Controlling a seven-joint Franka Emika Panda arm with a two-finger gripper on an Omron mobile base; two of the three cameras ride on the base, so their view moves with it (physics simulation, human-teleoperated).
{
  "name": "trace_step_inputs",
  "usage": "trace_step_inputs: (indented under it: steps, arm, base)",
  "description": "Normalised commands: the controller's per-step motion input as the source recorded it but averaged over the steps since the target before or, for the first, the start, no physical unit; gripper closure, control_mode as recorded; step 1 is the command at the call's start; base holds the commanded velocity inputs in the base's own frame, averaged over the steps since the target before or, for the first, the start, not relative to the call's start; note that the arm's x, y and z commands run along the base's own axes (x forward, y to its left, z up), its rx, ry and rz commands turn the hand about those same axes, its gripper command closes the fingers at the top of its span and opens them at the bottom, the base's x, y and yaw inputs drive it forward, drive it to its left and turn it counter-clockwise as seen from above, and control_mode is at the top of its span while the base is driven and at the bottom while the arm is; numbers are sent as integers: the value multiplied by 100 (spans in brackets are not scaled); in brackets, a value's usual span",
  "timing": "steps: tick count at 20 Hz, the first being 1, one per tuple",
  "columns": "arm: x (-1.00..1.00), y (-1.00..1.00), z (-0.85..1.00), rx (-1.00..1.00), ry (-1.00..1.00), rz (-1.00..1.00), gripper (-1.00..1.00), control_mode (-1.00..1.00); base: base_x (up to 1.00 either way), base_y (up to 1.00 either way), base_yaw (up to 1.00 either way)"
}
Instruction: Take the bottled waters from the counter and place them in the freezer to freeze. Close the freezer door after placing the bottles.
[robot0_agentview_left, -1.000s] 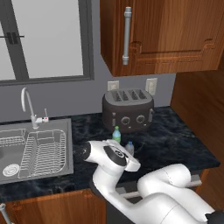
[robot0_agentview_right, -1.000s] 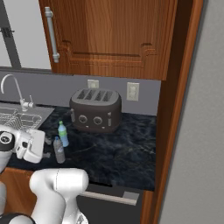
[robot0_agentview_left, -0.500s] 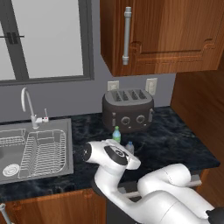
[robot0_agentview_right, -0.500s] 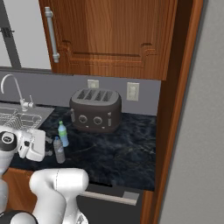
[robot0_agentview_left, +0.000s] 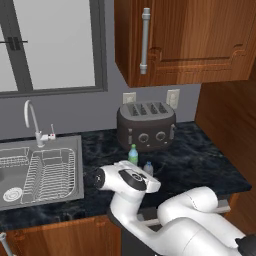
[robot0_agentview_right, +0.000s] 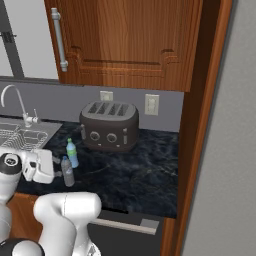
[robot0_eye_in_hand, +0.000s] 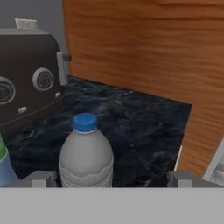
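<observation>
- Just ahead of the two fingertips (robot0_eye_in_hand: 43, 178) of the gripper (robot0_eye_in_hand: 111, 179) stands the grey-clear bottle (robot0_eye_in_hand: 86, 153) with its dark blue cap; the jaws are spread wide, and neither tip touches it.
- Just beside the grey-clear bottle, on the side toward the toaster (robot0_eye_in_hand: 26, 74), stands the pale blue bottle (robot0_eye_in_hand: 5, 164) with the green label; in the hand view it is cut by the left edge.
- From the right base view the gripper (robot0_agentview_right: 44, 167) is low over the counter (robot0_agentview_right: 135, 172), just beside the grey-clear bottle (robot0_agentview_right: 67, 171), and the pale blue bottle (robot0_agentview_right: 72, 153) with its green cap stands upright behind it, closer to the toaster (robot0_agentview_right: 109, 125).
- From the left base view both bottles peek over the white arm: the pale blue bottle (robot0_agentview_left: 133, 154) and the grey-clear bottle (robot0_agentview_left: 148, 168), both in front of the toaster (robot0_agentview_left: 146, 126).
- Both bottles stand on the black marbled counter (robot0_agentview_left: 200, 162), in front of the toaster.
- Left of the toaster lies the sink (robot0_agentview_left: 75, 165) with a wire rack inside and a faucet (robot0_agentview_left: 34, 125) behind.
- Above the toaster hangs a brown wooden cupboard (robot0_agentview_left: 200, 40) with a metal handle (robot0_agentview_left: 145, 40); two wall outlets (robot0_agentview_right: 151, 104) sit behind the toaster.
</observation>
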Motion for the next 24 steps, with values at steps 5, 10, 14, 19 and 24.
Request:
trace_step_inputs:
  steps: [5,10,14,19,24]
  arm:
    - [9,0,-12,-8,2,7,-100,-100]
    - [4,0,-4,-8,0,6,-100,-100]
    - [2,0,-7,-6,0,5,-100,-100]
    - [0,0,-7,-5,0,2,-100,-100]
    - [0,0,0,-1,0,1,-100,-100]
  base:
    - [0,0,0]
    - [0,0,0]
    - [0,0,0]
    - [0,0,0]
    - [0,0,0]
